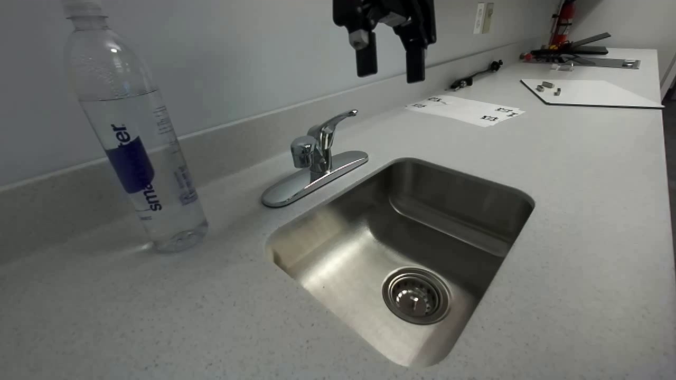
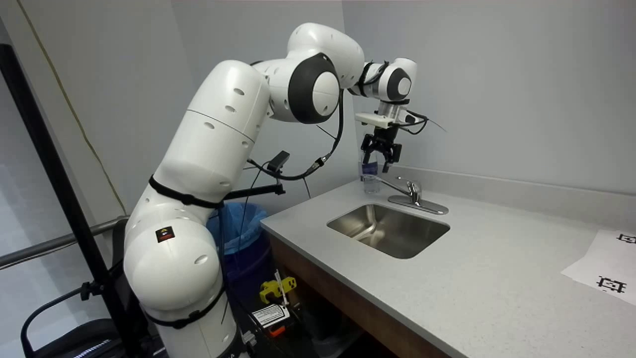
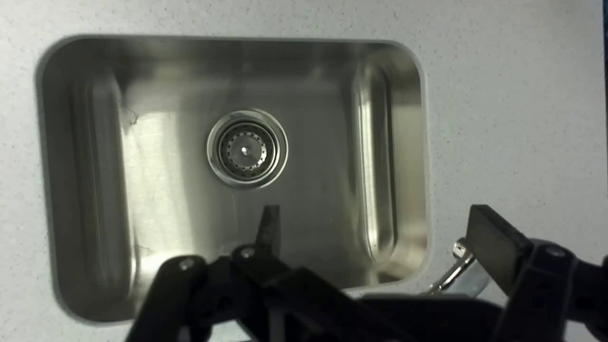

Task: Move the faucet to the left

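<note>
The chrome faucet (image 1: 323, 153) stands on its flat base plate between the sink and the back wall. In an exterior view (image 2: 412, 193) its long spout points left, with the short handle on top. In the wrist view the spout (image 3: 455, 274) shows at the lower right, its tip over the counter just past the basin's corner. The rest there is hidden behind the gripper. My gripper (image 1: 391, 71) is open and empty, pointing down, well above the faucet and apart from it. It also shows in an exterior view (image 2: 376, 165) and the wrist view (image 3: 375, 209).
A tall water bottle (image 1: 142, 174) stands beside the faucet, close to the spout's tip; it also shows in an exterior view (image 2: 370, 180). The steel sink basin (image 1: 343, 279) lies in front. Marker sheets (image 1: 465, 109) lie farther along the counter. The wall (image 2: 497, 89) rises behind.
</note>
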### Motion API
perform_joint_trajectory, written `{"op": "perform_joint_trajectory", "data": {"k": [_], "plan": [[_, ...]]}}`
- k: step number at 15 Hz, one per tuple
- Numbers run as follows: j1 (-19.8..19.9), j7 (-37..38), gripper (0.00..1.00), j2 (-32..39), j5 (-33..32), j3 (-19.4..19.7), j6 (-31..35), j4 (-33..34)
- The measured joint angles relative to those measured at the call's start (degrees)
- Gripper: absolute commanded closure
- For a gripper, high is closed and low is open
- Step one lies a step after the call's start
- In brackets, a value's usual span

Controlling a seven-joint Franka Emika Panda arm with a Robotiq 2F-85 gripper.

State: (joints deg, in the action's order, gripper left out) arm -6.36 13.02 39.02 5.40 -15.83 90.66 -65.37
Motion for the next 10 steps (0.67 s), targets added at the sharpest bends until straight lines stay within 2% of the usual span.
{"op": "perform_joint_trajectory", "data": {"k": [5,10], "plan": [[0.7,-2.4,0.00,-7.9,-1.6,1.0,1.3,-11.7],[0.0,-6.4,0.00,-18.0,-2.0,4.5,10.3,-24.9]]}}
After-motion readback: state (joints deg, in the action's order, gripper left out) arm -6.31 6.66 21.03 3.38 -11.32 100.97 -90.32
